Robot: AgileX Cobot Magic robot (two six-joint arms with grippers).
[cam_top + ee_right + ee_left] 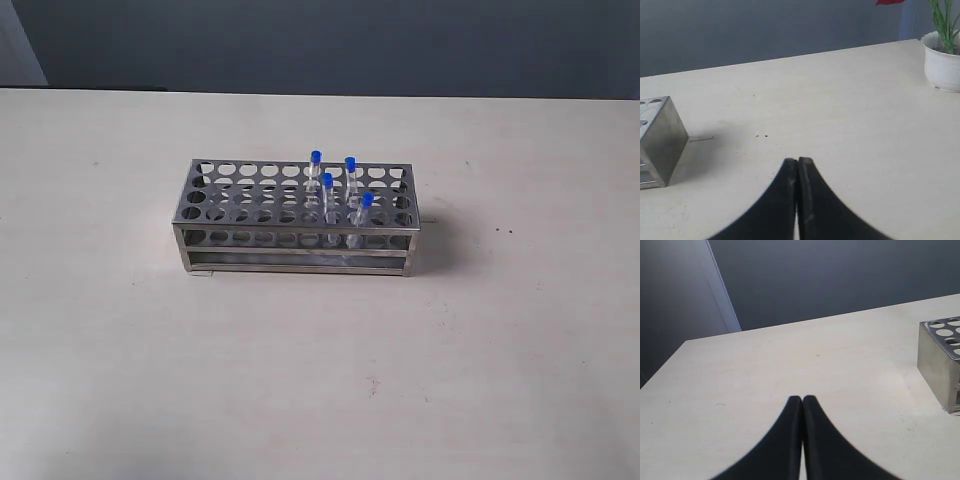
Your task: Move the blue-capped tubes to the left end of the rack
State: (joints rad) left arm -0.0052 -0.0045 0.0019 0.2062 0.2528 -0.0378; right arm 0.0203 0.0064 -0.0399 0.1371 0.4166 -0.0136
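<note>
Four blue-capped tubes sit right of centre in the rack, none moved yet; left claw and right claw pressed together, empty.

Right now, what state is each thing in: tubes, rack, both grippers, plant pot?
Shiny steel rectangular rack: upright on the pale table, left-end holes empty.
Four clear blue-capped tubes: capped, upright in holes right of the rack's middle.
Black left gripper: shut, holding nothing.
Black right gripper: shut, holding nothing.
White plant pot: upright on the table.
</note>
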